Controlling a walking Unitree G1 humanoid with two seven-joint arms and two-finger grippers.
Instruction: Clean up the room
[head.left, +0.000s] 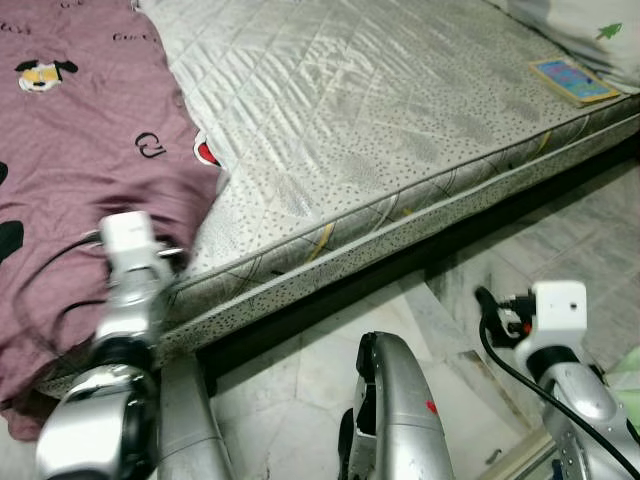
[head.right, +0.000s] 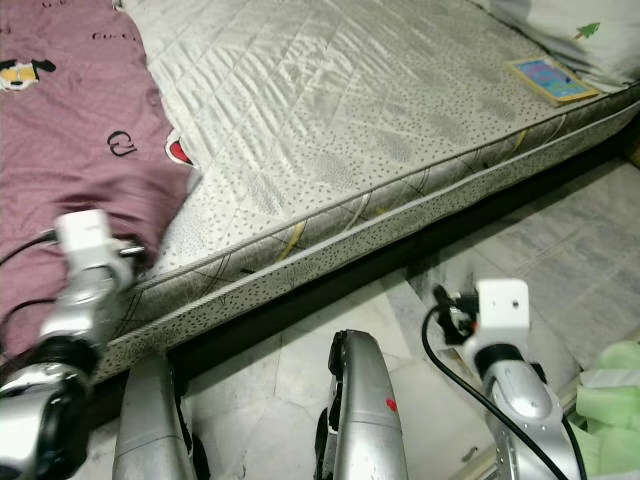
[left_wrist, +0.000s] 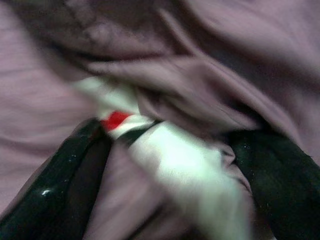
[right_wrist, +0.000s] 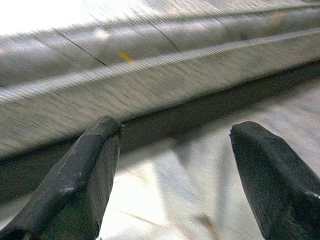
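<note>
At the bed's near left corner, the left gripper (left_wrist: 165, 165) has its black fingers spread around bunched soft purple blanket (head.left: 70, 160), which drapes over the quilted grey mattress (head.left: 380, 110), while the right gripper (right_wrist: 170, 175) hangs wide apart above the marble floor (head.left: 300, 390).

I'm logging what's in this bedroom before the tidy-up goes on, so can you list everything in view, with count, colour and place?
Mattress: one, pale grey quilted, across the middle.
Blanket: one, mauve with cartoon prints, over the mattress's left part, hanging over its edge.
Booklet: one, colourful cover, on the mattress's far right.
Pillow: one, white with a green print, behind the booklet.
Green fabric: one bundle, light green, at the right edge.
Floor: pale marble tiles, in front of the bed.
Left gripper: in the blanket folds, fingers apart with cloth between.
Right gripper: open, above the floor beside the bed.
</note>
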